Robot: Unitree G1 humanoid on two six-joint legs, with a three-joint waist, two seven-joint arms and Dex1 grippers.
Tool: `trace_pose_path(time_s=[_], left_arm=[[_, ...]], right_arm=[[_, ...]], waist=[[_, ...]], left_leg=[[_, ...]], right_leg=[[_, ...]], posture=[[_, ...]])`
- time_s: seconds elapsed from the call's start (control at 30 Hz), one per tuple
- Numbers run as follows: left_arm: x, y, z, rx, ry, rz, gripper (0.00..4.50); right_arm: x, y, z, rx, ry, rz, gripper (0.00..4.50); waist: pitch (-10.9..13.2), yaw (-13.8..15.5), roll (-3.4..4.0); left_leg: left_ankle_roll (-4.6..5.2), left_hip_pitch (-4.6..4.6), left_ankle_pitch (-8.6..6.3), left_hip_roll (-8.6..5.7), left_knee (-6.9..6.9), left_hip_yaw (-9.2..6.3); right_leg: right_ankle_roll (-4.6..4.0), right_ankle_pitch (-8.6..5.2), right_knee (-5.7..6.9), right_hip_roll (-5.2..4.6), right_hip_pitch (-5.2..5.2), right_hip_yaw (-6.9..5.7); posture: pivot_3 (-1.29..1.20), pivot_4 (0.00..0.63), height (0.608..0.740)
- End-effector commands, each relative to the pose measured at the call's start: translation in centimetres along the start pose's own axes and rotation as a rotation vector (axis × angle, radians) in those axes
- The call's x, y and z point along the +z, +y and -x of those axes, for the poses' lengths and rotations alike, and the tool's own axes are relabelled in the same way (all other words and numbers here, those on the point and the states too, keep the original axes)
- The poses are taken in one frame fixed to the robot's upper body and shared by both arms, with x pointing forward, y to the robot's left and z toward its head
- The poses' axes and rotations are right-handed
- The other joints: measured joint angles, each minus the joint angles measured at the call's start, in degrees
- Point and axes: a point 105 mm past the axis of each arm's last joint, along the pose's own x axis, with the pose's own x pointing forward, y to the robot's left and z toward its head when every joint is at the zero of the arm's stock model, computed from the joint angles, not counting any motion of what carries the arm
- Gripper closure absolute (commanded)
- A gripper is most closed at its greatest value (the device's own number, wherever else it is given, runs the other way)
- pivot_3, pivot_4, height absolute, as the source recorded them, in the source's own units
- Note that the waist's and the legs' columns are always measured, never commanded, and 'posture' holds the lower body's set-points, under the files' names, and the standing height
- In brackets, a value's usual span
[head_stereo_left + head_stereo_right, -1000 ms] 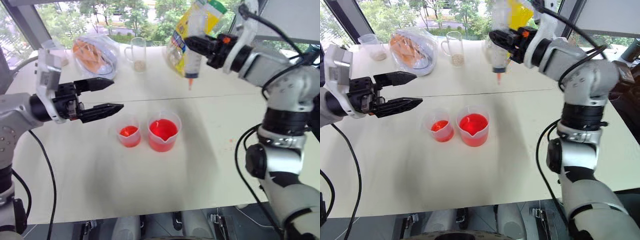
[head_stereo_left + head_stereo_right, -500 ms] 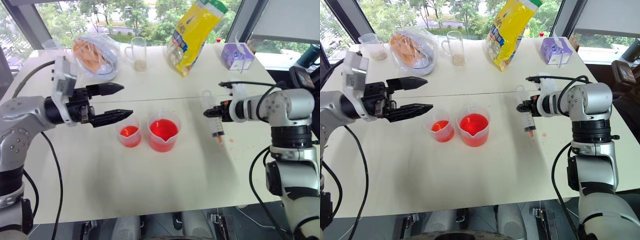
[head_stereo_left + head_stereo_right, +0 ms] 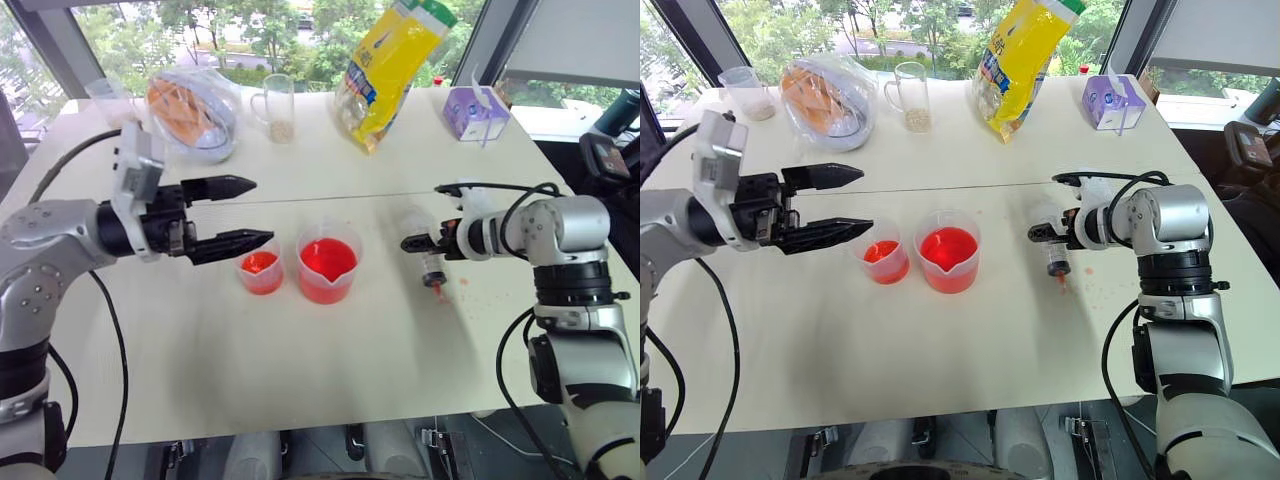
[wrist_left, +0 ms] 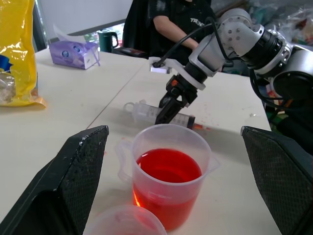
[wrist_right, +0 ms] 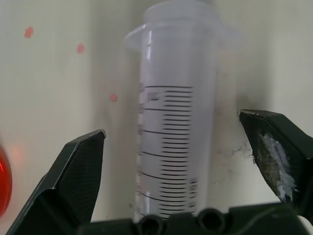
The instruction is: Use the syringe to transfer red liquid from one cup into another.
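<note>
Where the right gripper (image 5: 176, 161) stands with fingers spread wide on either side, the syringe (image 3: 1055, 250) lies flat on the white table (image 3: 970, 340), right of both cups: clear fat barrel, black graduation marks, white plunger, reddish tip pointing near, unclasped. Small red spots dot the tabletop beside it. Spouted beaker (image 3: 946, 250), centre: about half full of red liquid (image 3: 946, 247). Narrow cup (image 3: 881, 257), just left of it: a shallow red fill. Left gripper (image 3: 840, 203), spread wide, empty, hovers left of the narrow cup.
</note>
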Motion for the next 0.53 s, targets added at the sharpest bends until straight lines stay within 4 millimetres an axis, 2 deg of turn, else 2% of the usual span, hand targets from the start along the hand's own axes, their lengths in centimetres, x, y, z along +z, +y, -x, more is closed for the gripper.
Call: trace_pose_path(time_s=[0.03,0.1,0.23,0.33,0.43,0.53], left_arm=[[0.8,-0.5,0.4,-0.002,-0.003,-0.035,0.00],[0.8,-0.5,0.6,0.000,0.001,-0.034,0.00],[0.9,-0.6,1.4,0.028,0.024,-0.030,0.00],[0.9,-0.7,1.6,0.033,0.034,-0.023,0.00],[0.7,-0.9,1.7,0.030,0.048,-0.012,0.00],[0.6,-1.0,1.8,0.030,0.056,-0.001,0.00]], right_arm=[[2.6,0.6,2.8,0.003,-0.151,0.148,0.05],[3.1,1.2,4.0,0.034,-0.191,0.210,0.05],[4.2,4.1,8.6,0.197,-0.337,0.419,0.05],[3.4,5.6,11.1,0.290,-0.391,0.554,0.05],[1.8,6.2,12.4,0.347,-0.396,0.636,0.05],[0.7,7.1,13.4,0.426,-0.413,0.643,0.05]], waist=[[0.01,0.09,0.01],[0.02,0.11,0.02],[0.03,0.12,0.02],[0.03,0.18,0.01],[0.02,0.27,-0.01],[0.03,0.26,-0.02]], left_leg=[[0.00,0.00,0.00,0.00,0.00,-0.01],[0.01,-0.02,-0.01,0.00,0.00,-0.01],[0.02,-0.01,-0.01,0.01,-0.01,-0.03],[0.03,-0.01,-0.02,0.02,-0.02,-0.04],[0.03,0.01,-0.03,0.02,0.01,-0.04],[0.03,0.01,-0.02,0.02,0.05,-0.01]], right_leg=[[0.00,0.00,0.00,0.00,0.00,0.00],[0.01,-0.01,-0.01,0.00,-0.01,0.00],[0.03,-0.02,-0.02,0.00,-0.01,-0.01],[0.04,-0.03,-0.02,0.01,-0.01,-0.01],[0.05,-0.05,-0.06,0.01,0.04,-0.01],[-0.09,-0.13,-0.11,-0.01,0.06,0.00]], posture=[[0.00,0.150,0.740],[0.00,0.150,0.740],[0.00,0.150,0.740],[0.00,0.150,0.740],[0.00,0.150,0.740],[0.00,0.150,0.740]])
